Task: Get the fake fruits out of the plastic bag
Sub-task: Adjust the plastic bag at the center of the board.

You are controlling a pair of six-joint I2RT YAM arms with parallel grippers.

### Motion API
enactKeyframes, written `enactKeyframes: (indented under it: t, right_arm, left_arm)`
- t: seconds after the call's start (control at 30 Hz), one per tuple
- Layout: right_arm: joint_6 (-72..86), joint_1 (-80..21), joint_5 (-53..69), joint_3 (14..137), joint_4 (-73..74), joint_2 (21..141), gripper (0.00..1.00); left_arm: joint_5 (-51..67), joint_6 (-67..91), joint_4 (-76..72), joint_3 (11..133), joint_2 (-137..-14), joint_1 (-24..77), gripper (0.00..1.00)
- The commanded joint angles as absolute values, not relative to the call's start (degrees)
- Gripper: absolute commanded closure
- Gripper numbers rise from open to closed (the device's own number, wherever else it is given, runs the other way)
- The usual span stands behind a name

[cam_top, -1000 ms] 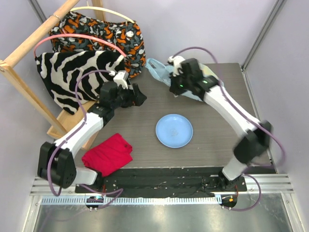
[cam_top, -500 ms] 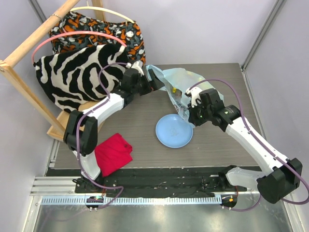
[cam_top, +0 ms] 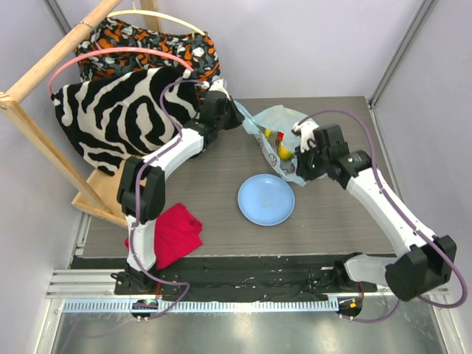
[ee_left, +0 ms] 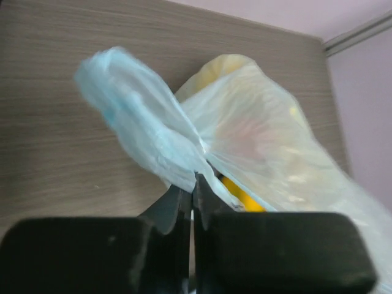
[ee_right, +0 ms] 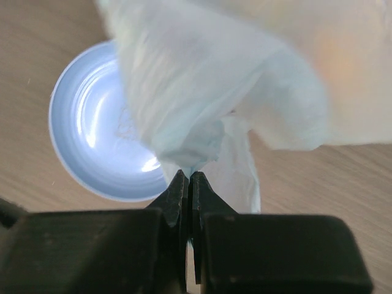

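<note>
Top external view: plastic bag [cam_top: 274, 125] sits at the far middle of the table [cam_top: 221, 184], stretched between both arms. Left gripper [cam_top: 237, 116] has its jaws pressed together on the bag's far-left corner. The left wrist view shows thin film pinched right between the fingertips, with a loose blue flap bulging up to the left. Right gripper [cam_top: 298, 165] is clamped on the bag's near edge, just beyond the round light-blue plate [cam_top: 265, 200]. The right wrist view shows film bunched into the closed tips, with the plate below and to the left. Fake fruits [cam_top: 282, 152] are inside the bag: yellow pieces show through the film, one yellow bit just under the left pinch. An orange-ish blur shows through the bag in the right wrist view; can't tell which fruit. Red cloth [cam_top: 173, 232] lies at the near-left edge of the table, well apart from the bag. Zebra-print fabric [cam_top: 110, 118] and orange patterned bag [cam_top: 147, 48] are at far left beside a wooden frame [cam_top: 44, 70].
</note>
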State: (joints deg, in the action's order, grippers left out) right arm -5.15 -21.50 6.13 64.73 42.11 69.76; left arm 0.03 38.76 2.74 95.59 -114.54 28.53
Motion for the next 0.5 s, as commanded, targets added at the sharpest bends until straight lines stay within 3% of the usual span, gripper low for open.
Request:
enactKeyframes:
  t: [0.0,0.1,0.3,0.4,0.47]
  right_arm:
    - [-8.2,-16.0,6.0,73.2,39.4,74.5,0.99]
    - [-7.2,-9.5,7.6,80.5,36.5,84.3,0.99]
    - [-7.6,-4.7,8.4,120.7,33.3,109.0,0.99]
    - [-6.2,-4.0,7.4,139.1,34.0,119.2,0.99]
    - [-5.5,-3.7,8.2,144.4,34.3,121.8,0.99]
  left_arm:
    - [-2.4,36.0,3.8,100.1,-117.3,27.4,1.00]
    - [1.8,32.9,1.3,104.3,-118.4,26.4,1.00]
    - [-2.3,22.1,5.9,124.3,-122.3,24.3,1.00]
    - [-0.3,15.5,4.3,127.2,-122.3,23.8,1.00]
    - [1.7,14.4,4.6,128.1,-120.8,23.6,1.00]
